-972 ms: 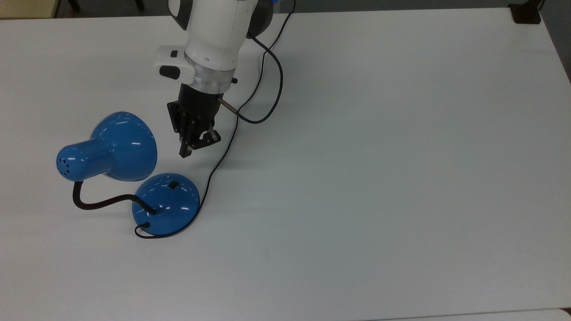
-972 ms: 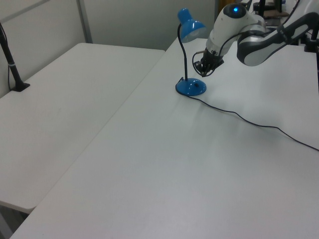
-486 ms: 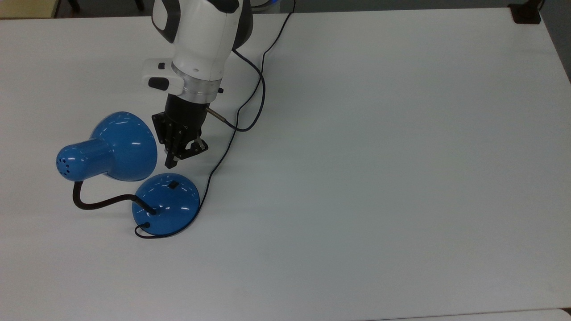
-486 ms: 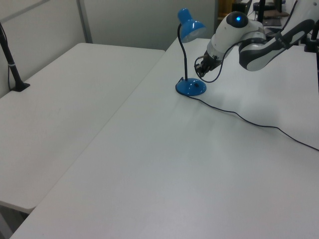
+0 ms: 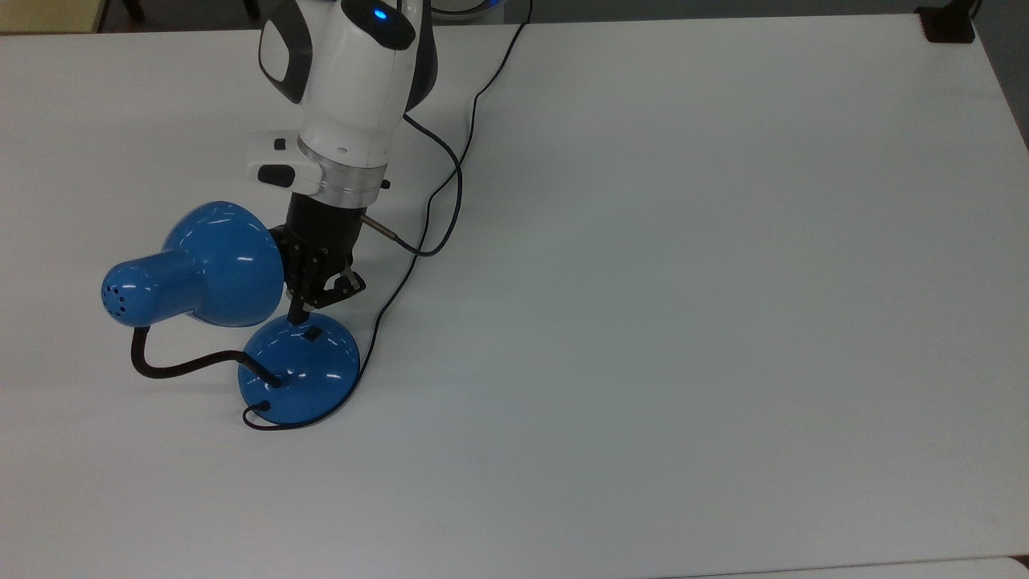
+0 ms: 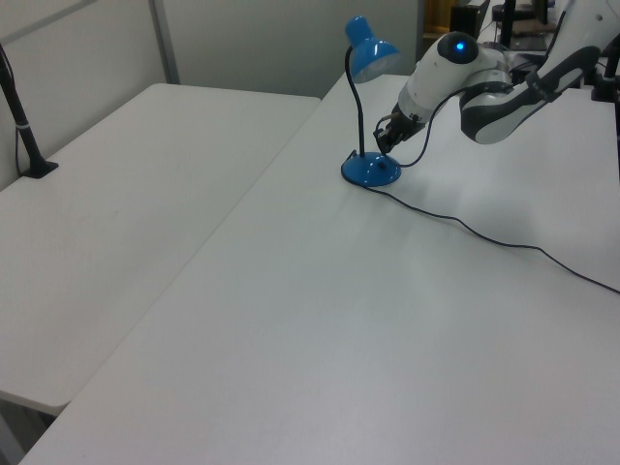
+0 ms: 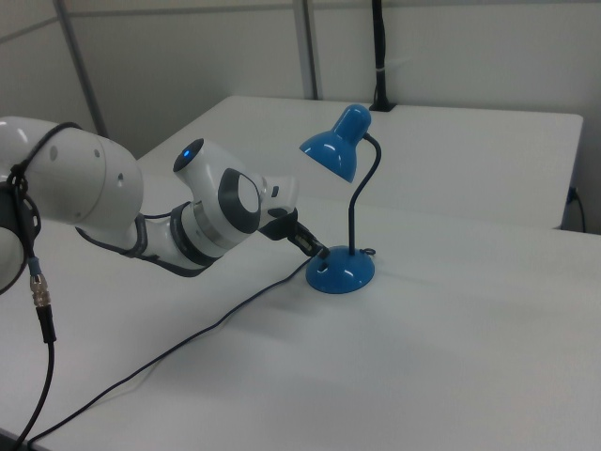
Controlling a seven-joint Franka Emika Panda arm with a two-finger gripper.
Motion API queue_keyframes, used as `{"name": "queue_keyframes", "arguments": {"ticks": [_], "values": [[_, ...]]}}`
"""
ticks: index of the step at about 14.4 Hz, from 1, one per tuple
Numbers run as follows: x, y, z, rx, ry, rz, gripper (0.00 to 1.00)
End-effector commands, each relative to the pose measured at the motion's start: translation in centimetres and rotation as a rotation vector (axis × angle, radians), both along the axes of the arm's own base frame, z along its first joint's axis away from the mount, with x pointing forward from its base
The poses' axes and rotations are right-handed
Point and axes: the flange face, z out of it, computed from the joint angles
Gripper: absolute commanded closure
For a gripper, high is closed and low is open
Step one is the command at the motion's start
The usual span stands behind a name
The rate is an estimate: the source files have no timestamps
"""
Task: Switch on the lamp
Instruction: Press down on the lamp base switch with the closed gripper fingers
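The lamp stands on the white table [image 5: 643,322], with its glossy blue shade [image 5: 211,265] at the top view's left. A black bendy neck [image 5: 177,366] joins the shade to the round blue base [image 5: 301,378]. A small black switch [image 5: 312,331] sits on the base's upper part. My gripper [image 5: 309,307] points down at the base's far rim, its tip just beside the switch and close to the shade's edge. In the left view the gripper [image 6: 385,145] hangs right above the base [image 6: 370,172]. In the right view the gripper [image 7: 317,250] meets the base [image 7: 340,272] from the right view's left.
The lamp's thin black cord [image 5: 394,297] runs from the base up past my arm, beside a looping arm cable [image 5: 450,193]. A dark block [image 5: 949,24] sits at the table's far right corner. A second white table [image 6: 116,194] adjoins in the left view, with a black post [image 6: 24,126].
My arm has moved down and to the top view's left, bringing the gripper from open table beside the shade to the rim of the lamp base by the switch. The lamp has not moved.
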Motion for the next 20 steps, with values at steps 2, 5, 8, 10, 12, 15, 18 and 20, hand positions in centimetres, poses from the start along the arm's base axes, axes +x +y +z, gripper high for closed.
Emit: {"name": "queue_keyframes", "arguments": {"ticks": [2, 5, 8, 10, 12, 15, 18, 20], "values": [[0.8, 0.3, -0.7, -0.012, -0.023, 0.052, 1.00], [0.8, 0.4, -0.8, -0.015, -0.022, 0.057, 1.00], [0.7, 0.6, -1.6, -0.023, -0.010, 0.071, 1.00], [0.7, 0.6, -1.6, -0.027, -0.008, 0.076, 1.00], [0.7, 0.6, -1.7, -0.035, 0.000, 0.087, 1.00], [0.7, 0.6, -1.8, -0.035, 0.002, 0.087, 1.00], [0.7, 0.7, -2.0, -0.035, 0.005, 0.090, 1.00], [0.7, 0.7, -2.6, -0.033, 0.014, 0.090, 1.00]]}}
